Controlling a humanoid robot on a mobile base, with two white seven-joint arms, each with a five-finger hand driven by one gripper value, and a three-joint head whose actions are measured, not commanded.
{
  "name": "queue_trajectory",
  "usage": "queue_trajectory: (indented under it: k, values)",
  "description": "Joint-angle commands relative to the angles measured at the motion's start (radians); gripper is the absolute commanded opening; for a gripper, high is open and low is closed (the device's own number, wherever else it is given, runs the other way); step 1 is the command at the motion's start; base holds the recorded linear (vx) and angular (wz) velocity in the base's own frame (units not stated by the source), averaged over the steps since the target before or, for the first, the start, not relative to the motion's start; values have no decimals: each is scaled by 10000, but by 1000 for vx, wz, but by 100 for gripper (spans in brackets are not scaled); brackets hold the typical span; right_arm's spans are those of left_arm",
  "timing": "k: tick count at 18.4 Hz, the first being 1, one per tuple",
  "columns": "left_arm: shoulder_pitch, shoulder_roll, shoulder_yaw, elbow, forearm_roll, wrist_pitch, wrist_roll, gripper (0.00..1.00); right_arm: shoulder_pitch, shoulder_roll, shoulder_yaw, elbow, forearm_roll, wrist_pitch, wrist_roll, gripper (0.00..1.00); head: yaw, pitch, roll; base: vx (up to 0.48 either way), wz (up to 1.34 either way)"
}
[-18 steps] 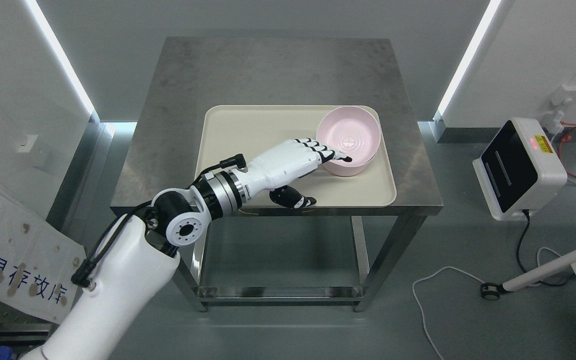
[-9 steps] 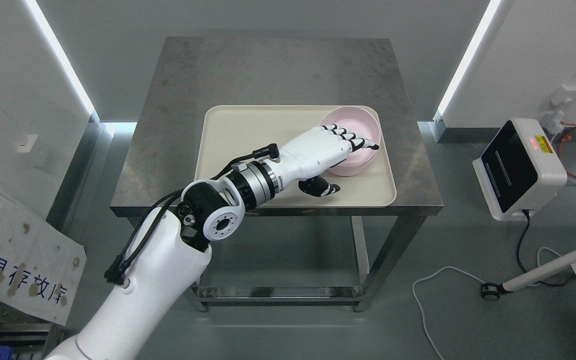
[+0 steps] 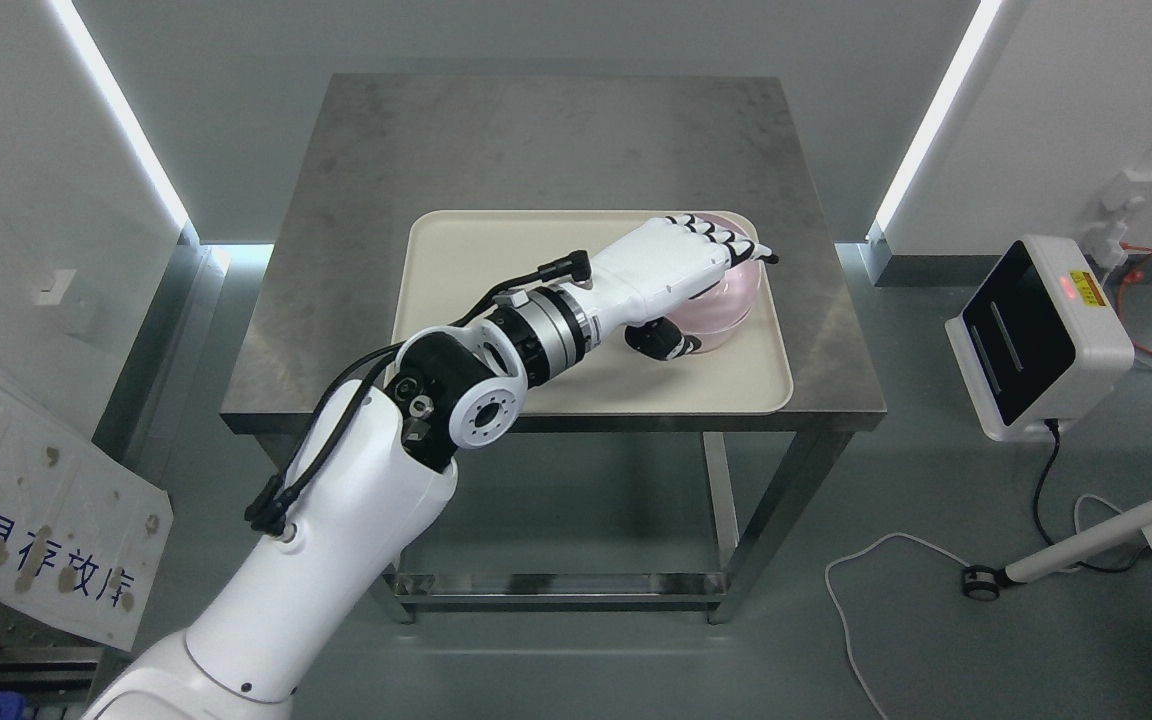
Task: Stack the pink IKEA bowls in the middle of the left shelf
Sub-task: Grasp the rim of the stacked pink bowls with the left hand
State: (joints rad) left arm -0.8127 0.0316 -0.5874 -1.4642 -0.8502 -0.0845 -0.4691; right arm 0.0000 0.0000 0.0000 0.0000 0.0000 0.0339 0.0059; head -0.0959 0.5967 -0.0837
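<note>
Right now your left hand (image 3: 681, 275) lies over the pink bowls (image 3: 726, 305), which sit nested at the far right corner of the cream tray (image 3: 496, 280), itself resting on the steel table (image 3: 536, 140). The fingers (image 3: 726, 240) reach across the bowls' opening toward the far rim while the thumb (image 3: 664, 343) tucks against the near outer wall; whether they have actually pinched the wall you cannot tell, since the palm hides most of the rim. To do this step well, get the fingers hooked inside the near wall and the thumb firm on the outside before you lift, and close on both bowls together if you mean to carry the stack, or the lower one may drop away. Lift straight up first: the bowls stand close to the tray's raised edge, and a sideways drag could catch it or shove the tray along the table. Smooth plastic is likely to slip in a shallow grip. Nothing else shares the tray. Off the table's right side stand a white device (image 3: 1036, 340) with a dark screen and loose cables (image 3: 866, 580) on the floor; at its lower left leans a white board (image 3: 26, 520). Only part of a metal shelf is visible at the lower left, and your right arm is not.
</note>
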Motion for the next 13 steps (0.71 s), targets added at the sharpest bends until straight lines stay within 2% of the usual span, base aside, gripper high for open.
queue_trajectory:
  k: [1,7,13]
  values:
    - [-433,-142,-1259,1265,-88,293,-3,80,291,-175,-123,-337,0,-1,3,100,0,0,0,0,0]
    - [-448,-142,-1137,1878,-104,415,-3,80,291,-175,-107,-337,0,-1,3,100,0,-1,0,0,0]
    - [-463,-142,-876,2170,-104,1136,104,80,291,-175,-123,-337,0,14,3,100,0,-1,0,0,0]
